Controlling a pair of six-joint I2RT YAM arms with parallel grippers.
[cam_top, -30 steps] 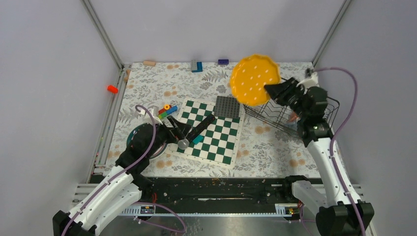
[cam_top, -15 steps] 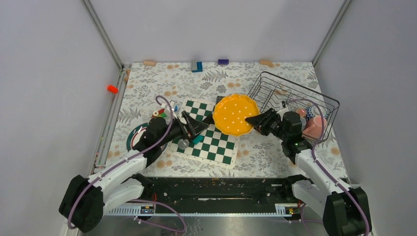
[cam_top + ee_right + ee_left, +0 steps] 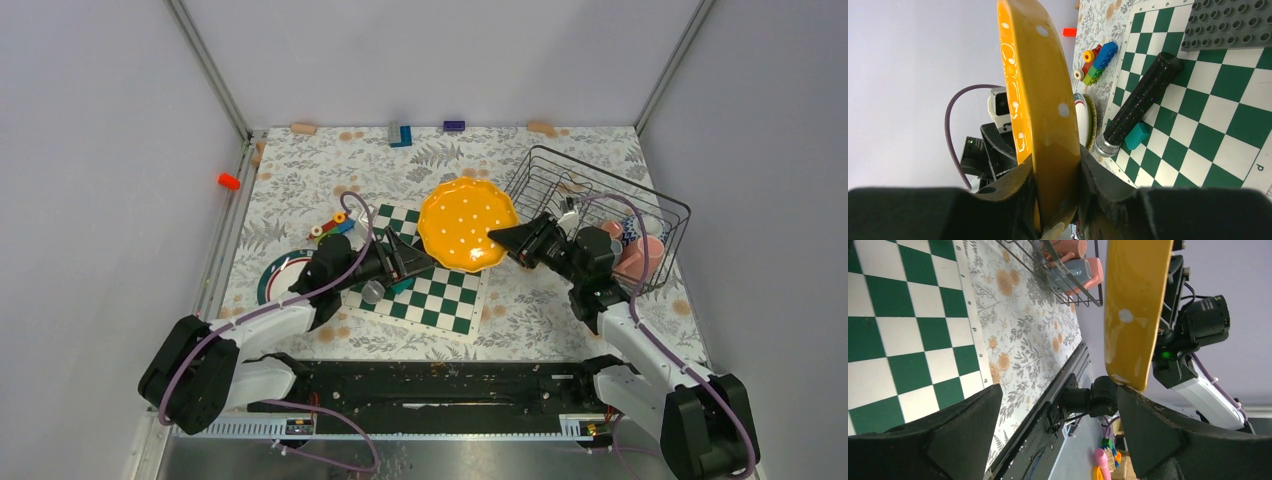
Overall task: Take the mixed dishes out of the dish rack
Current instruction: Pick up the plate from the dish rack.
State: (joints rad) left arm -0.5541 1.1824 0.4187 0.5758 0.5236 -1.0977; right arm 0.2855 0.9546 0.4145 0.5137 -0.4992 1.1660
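Top external view: the wire dish rack (image 3: 600,165) stands at the right, the chessboard (image 3: 450,290) left of it, and the yellow plate (image 3: 468,224) is held up over the board's far corner. Right gripper (image 3: 498,240) pinches its rim; left gripper (image 3: 1059,395) gapes wide near the opposite rim.

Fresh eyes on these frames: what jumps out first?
The yellow-orange plate, clamped by its rim in the right gripper and held up over the chessboard at centre. The left gripper stands open near its opposite edge, seemingly a handover. Pink and grey mugs sit in the dish rack at right.
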